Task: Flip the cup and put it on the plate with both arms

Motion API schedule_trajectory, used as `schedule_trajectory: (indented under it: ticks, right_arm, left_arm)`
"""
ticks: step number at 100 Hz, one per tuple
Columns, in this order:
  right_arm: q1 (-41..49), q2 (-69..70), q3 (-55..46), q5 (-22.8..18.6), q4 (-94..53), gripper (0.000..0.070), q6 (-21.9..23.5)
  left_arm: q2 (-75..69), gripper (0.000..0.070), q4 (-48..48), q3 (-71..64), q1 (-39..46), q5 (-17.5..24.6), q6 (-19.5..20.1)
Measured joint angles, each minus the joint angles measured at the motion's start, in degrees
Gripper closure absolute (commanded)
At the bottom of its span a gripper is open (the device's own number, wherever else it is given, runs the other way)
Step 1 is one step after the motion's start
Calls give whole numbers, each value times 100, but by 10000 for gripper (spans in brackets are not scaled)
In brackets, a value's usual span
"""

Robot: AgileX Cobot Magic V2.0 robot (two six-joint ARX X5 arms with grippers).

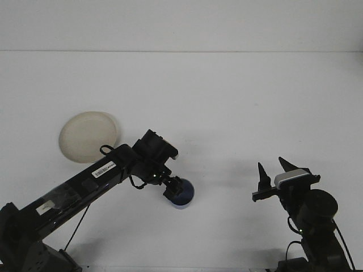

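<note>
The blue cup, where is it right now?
In the front view the blue cup stands on the white table, low and near centre, right at the left gripper and down-right of the plate.

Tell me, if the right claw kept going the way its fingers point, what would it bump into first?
Probably nothing. The right claw points away from the robot across the bare white table, and that path looks free. The blue cup and the plate lie off to its left. Height is hard to judge.
</note>
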Motion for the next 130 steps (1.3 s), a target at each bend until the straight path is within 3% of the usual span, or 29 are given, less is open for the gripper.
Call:
schedule_trajectory:
  ticks: [19, 26, 35, 52, 84, 103, 130]
  right_arm:
    - [0, 0, 0, 0, 0, 275, 9]
    - [0, 0, 0, 0, 0, 275, 11]
    - [0, 0, 0, 0, 0, 275, 11]
    - [0, 0, 0, 0, 2, 275, 13]
    - [0, 0, 0, 0, 2, 275, 13]
    - [0, 0, 0, 0, 2, 275, 13]
    - [0, 0, 0, 0, 4, 275, 13]
  left_arm:
    - [319, 306, 197, 2, -192, -343, 0]
    - [409, 455, 229, 2, -291, -553, 0]
    - [439, 700, 234, 2, -396, -702, 0]
    - [437, 685, 227, 26, -485, -824, 0]
    - [393, 685, -730, 1126, -61, -1073, 155]
    - [-68, 685, -1200, 1941, 750, -1567, 332]
    - [-581, 685, -1633, 2374, 2577, -1711, 413]
